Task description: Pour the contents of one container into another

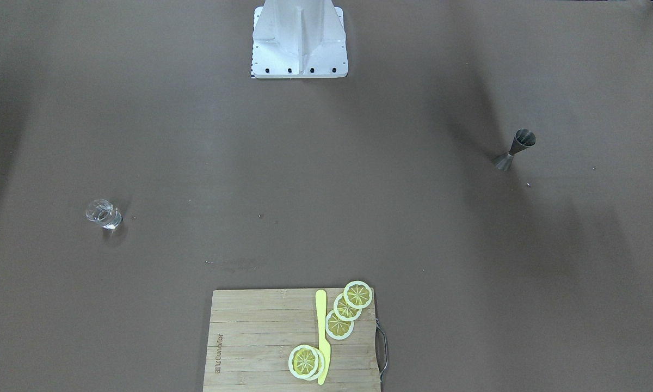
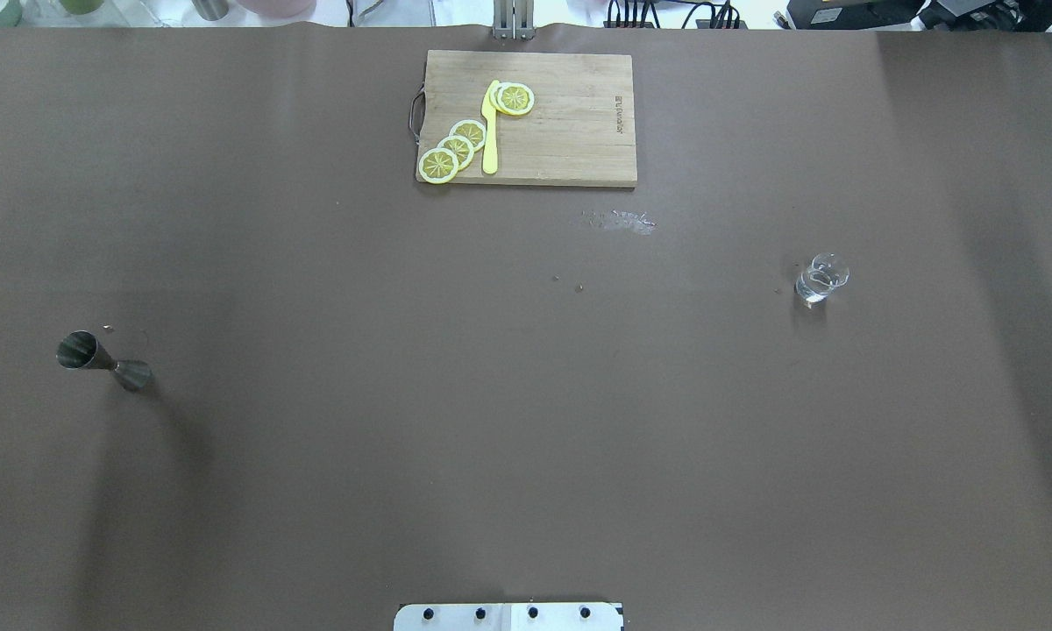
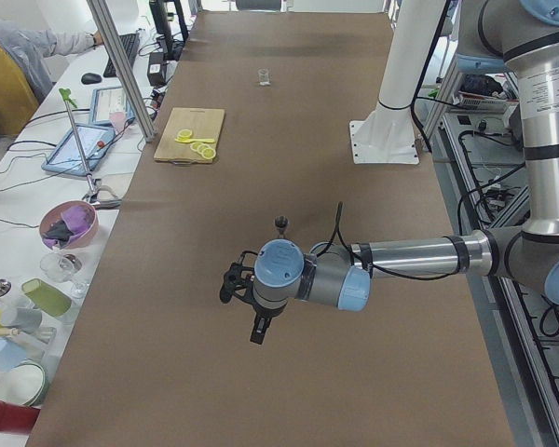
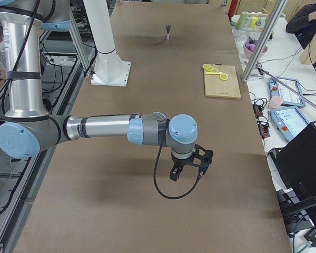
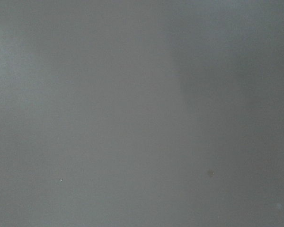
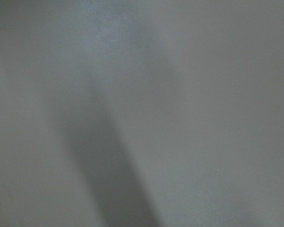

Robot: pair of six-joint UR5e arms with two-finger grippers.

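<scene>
Both pairs of jaws stand wide open, and nothing is seen held in either. The left gripper (image 3: 258,331) hangs from its near, large arm, pointing down over bare brown table (image 2: 526,421). The right gripper (image 4: 187,174) hangs likewise over bare table at the other end. Both wrist cameras give only a blurred grey-brown surface.

The jigger (image 2: 103,361) stands upright on the table on the robot's left side, near the left arm and untouched by it. The glass (image 2: 820,279) stands upright on the robot's right side, well apart from the jigger and from both grippers.

At the far edge of the table, midway along it, lies a wooden cutting board (image 2: 570,131) with yellow lemon slices (image 2: 456,147) and a yellow knife (image 2: 490,131) on it. The white robot base (image 1: 299,41) stands at the opposite edge
</scene>
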